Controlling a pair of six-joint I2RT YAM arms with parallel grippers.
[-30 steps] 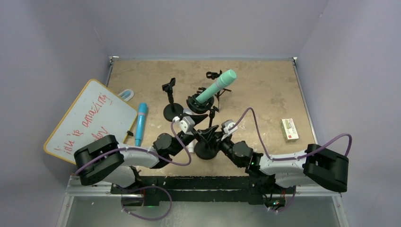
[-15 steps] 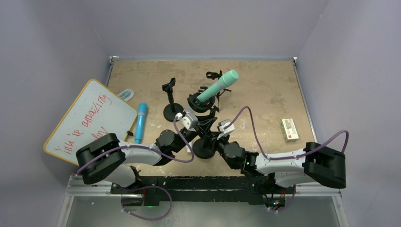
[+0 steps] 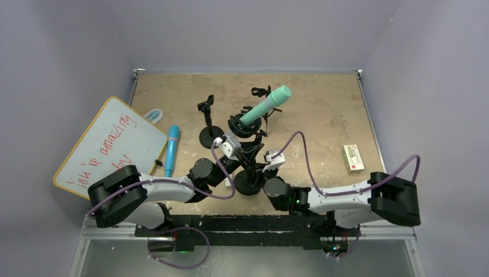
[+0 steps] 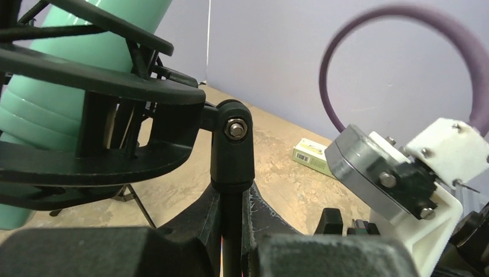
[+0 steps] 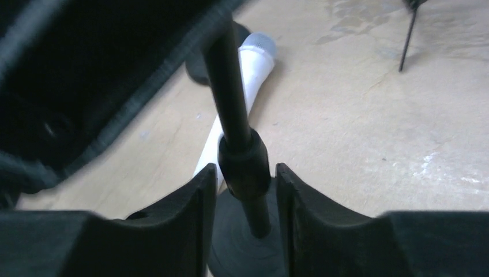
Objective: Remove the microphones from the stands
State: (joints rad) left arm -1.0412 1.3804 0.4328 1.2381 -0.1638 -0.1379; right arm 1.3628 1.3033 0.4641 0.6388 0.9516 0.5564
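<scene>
A teal microphone (image 3: 265, 105) (image 4: 63, 75) lies tilted in the black cradle of the stand (image 3: 247, 182), near the table's middle. My left gripper (image 3: 244, 151) (image 4: 233, 222) is shut on the stand's thin pole (image 4: 233, 231), just below the swivel joint (image 4: 232, 144). My right gripper (image 3: 262, 171) (image 5: 243, 187) is lower down. It straddles the pole's collar (image 5: 243, 164) above the round base (image 5: 242, 248). Its fingers (image 5: 193, 202) stand open, with a gap on either side.
A second stand (image 3: 207, 134) and a small tripod (image 3: 262, 92) stand behind. A blue microphone (image 3: 172, 151) and a whiteboard (image 3: 109, 144) lie to the left. A white microphone (image 5: 254, 57) lies beside the base. A small box (image 3: 353, 157) (image 4: 314, 154) sits at the right.
My left gripper closed on the stand's pole. My right gripper let go of the pole and stayed at the same height, and the stand shifted slightly left.
</scene>
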